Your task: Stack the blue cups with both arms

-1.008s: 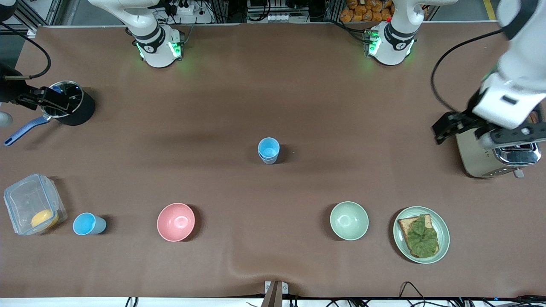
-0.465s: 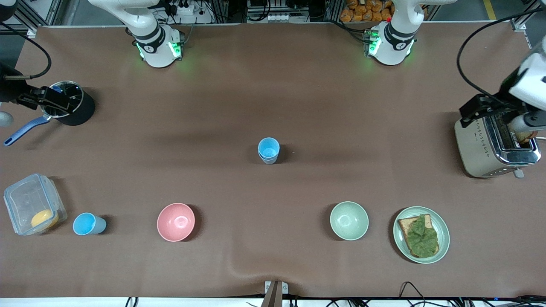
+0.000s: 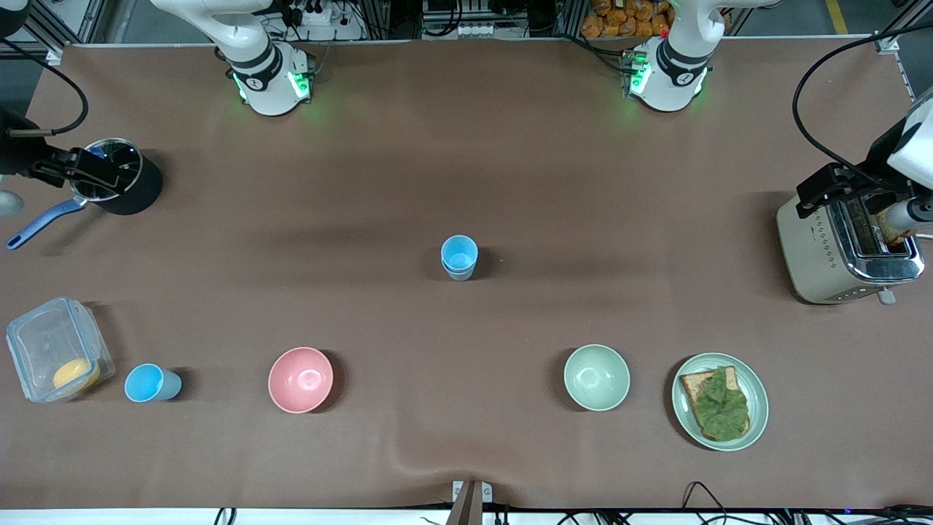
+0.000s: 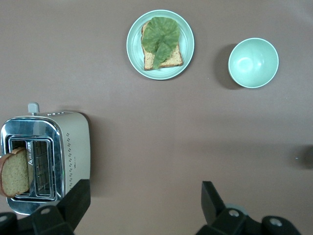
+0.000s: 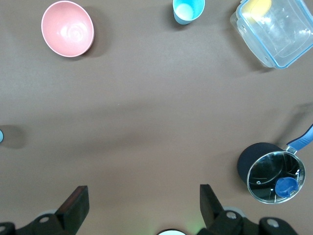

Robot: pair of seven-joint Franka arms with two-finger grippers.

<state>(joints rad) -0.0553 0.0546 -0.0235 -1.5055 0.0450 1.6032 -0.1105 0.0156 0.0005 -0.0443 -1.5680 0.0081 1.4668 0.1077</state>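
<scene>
Two light-blue cups (image 3: 459,257) stand nested in one stack at the middle of the table. Another blue cup (image 3: 151,383) stands alone beside the clear container, toward the right arm's end; it also shows in the right wrist view (image 5: 188,10). My left gripper (image 3: 831,191) is open and empty over the toaster; its wrist view shows the jaws wide apart (image 4: 144,200) above bare table. My right gripper (image 3: 80,171) is open and empty (image 5: 142,203), up over the black pot, far from all the cups.
A pink bowl (image 3: 300,379), a pale-green bowl (image 3: 596,377) and a plate with toast and lettuce (image 3: 719,401) stand near the front camera. The toaster (image 3: 845,251) holds a slice of bread. A clear container (image 3: 55,348) and a black pot (image 3: 120,179) are at the right arm's end.
My left arm has drawn back toward its own end of the table and its gripper now hangs over the toaster. The right arm and the cups have not moved.
</scene>
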